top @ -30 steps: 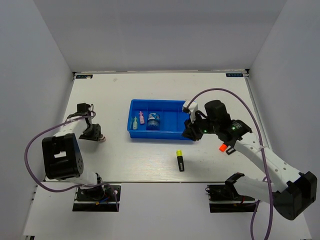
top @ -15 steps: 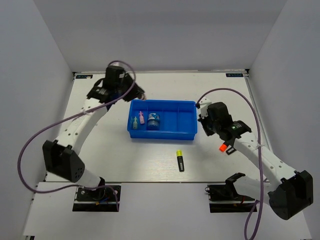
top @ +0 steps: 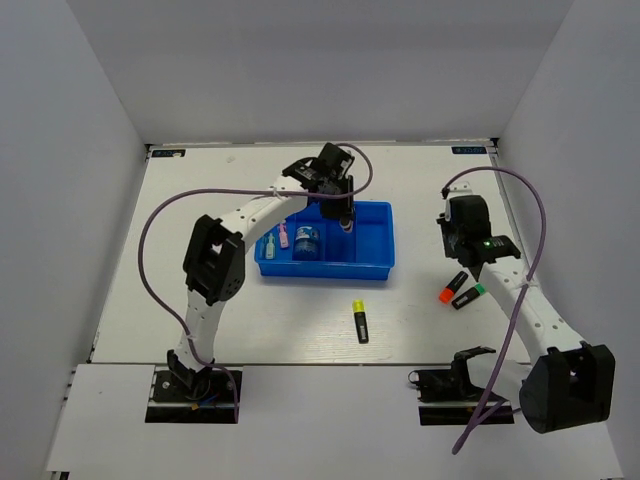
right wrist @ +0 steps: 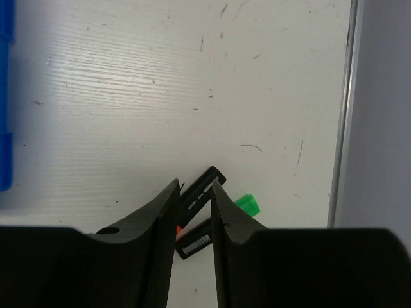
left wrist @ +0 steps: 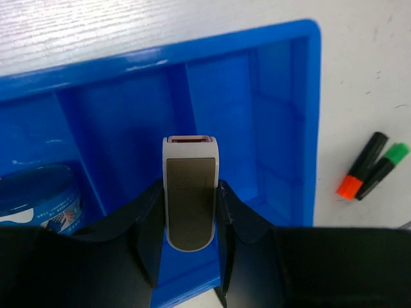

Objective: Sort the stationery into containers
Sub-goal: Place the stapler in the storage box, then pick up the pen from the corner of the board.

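Note:
My left gripper (top: pixel 346 220) (left wrist: pixel 190 187) is shut on a white piece (left wrist: pixel 190 192) with a grey face, held over the right half of the blue tray (top: pixel 372 268) (left wrist: pixel 282 77). The tray holds a blue-white roll (top: pixel 307 241) (left wrist: pixel 38 192), a small pale-green bottle (top: pixel 269 247) and a small pink bottle (top: pixel 283 235). My right gripper (top: pixel 457 240) (right wrist: pixel 194 186) hangs open above the table, right of the tray. Below it lie an orange-capped highlighter (top: pixel 447 291) (right wrist: pixel 200 185) and a green-capped highlighter (top: pixel 467 297) (right wrist: pixel 246 205), side by side. A yellow-capped highlighter (top: pixel 360 320) lies in front of the tray.
Grey walls close in the table on three sides. A metal strip (right wrist: pixel 340 115) runs along the table's right edge, close to the two highlighters. Purple cables arc above both arms.
My left arm has swung from the table's left side, round the back, to above the tray. My right arm has pulled back from the tray's right end to above the two highlighters.

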`<state>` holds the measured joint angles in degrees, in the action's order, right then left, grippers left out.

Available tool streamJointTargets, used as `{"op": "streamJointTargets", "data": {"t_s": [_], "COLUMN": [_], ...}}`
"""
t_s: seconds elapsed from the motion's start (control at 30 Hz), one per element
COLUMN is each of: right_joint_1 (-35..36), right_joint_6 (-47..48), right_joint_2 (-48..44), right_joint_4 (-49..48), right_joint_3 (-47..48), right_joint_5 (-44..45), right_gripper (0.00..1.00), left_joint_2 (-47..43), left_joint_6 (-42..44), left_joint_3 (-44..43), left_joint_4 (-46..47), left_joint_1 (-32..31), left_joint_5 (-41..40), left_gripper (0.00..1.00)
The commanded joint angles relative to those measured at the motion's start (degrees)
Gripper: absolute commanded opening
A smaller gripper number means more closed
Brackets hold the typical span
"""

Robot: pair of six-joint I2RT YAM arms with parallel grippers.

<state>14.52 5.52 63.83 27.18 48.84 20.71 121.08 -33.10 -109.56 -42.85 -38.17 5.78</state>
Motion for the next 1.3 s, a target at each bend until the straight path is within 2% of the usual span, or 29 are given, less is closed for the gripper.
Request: {"op": "streamJointTargets", "data": {"t_s": [0.0,0.13,0.17,0.23,0.27,0.3,0.5,0.7,0.73,0.77,0.8,0.83,0.87,0.93,0.97,1.0,1.03,1.07,1.13,1.17,1.27], "right_joint_1": [-3.17,-5.56,-6.69,-7.14,-7.92,-8.45,-11.79,-16.19,-16.54,-17.68,-17.86,-18.3,-18.91,-19.36,-19.44,-19.71,-20.06,-20.24,-20.85,-21.03,-21.82], "right_joint_6": [-1.82,-2.88,-2.97,-2.97,-3.06,-2.8,-2.53,-2.53,0.17,1.67,3.6,9.71,11.77,18.08,21.34,23.64,24.7,25.5,24.81,24.02,15.69], "right_joint_2": [0.06,-0.11,-0.03,-0.29,-0.38,-0.29,1.29,2.17,2.09,1.3,0.95,0.51,-0.28,-0.46,-0.12,0.58,0.85,1.72,3.13,4.1,7.25], "right_joint_4": [-0.46,0.86,1.47,1.91,2.26,2.79,6.21,9.2,9.47,9.65,10.0,10.61,10.87,13.67,14.39,15.26,15.88,15.54,15.27,15.1,17.02], "right_joint_3": [-0.15,0.56,0.82,0.91,0.99,0.99,1.96,3.63,3.72,3.63,3.54,3.37,3.19,3.28,3.45,3.54,3.28,2.41,1.27,0.91,0.99], "right_joint_5": [-2.24,-6.02,-6.55,-8.22,-8.92,-9.98,-14.38,-19.2,-19.74,-24.53,-26.32,-27.9,-29.05,-33.45,-33.98,-33.72,-33.54,-33.02,-29.68,-26.8,-27.2], "right_gripper": [0.31,0.34,0.38,0.42,0.45,0.46,0.48,0.49,0.49,0.49,0.49,0.46,0.42,0.28,0.08,0.0,0.0,0.0,0.0,0.07,0.21], "left_joint_2": [-2.69,-3.13,-2.78,-2.43,-2.34,-2.34,-3.39,-5.15,-6.11,-7.42,-9.35,-10.59,-11.64,-16.47,-17.7,-21.11,-21.93,-22.89,-25.18,-25.62,-24.66], "left_joint_6": [4.01,6.03,6.55,7.0,7.09,7.09,7.88,8.76,8.84,9.63,10.68,11.21,12.44,12.89,12.97,12.89,12.54,11.06,8.33,7.62,4.1], "left_joint_3": [-2.5,0.39,0.48,0.4,0.4,0.31,0.13,-0.04,0.48,0.83,1.62,3.19,5.12,8.82,13.62,15.23,16.82,18.14,23.94,25.69,27.73], "left_joint_4": [-2.24,-3.2,-3.29,-4.61,-4.7,-5.31,-6.63,-8.04,-8.13,-7.69,-7.6,-7.69,-7.6,-7.86,-7.25,-6.99,-6.81,-6.2,-5.4,-4.71,-4.7], "left_joint_1": [-1.29,-2.26,-2.69,-2.87,-3.22,-3.31,-3.57,-3.57,-3.75,-4.01,-4.8,-6.02,-7.86,-11.98,-13.4,-14.64,-15.95,-19.62,-23.5,-25.88,-30.45], "left_joint_5": [-4.45,-5.43,-5.52,-7.53,-7.71,-8.06,-9.3,-9.74,-9.65,-9.47,-9.47,-10.08,-11.13,-13.94,-14.74,-15.62,-17.8,-18.69,-21.58,-22.56,-27.66], "left_gripper": [0.01,0.06,0.15,0.26,0.43,0.48,0.64,0.68,0.64,0.57,0.46,0.24,0.13,0.0,0.0,0.0,0.03,0.2,0.43,0.63,0.7]}}
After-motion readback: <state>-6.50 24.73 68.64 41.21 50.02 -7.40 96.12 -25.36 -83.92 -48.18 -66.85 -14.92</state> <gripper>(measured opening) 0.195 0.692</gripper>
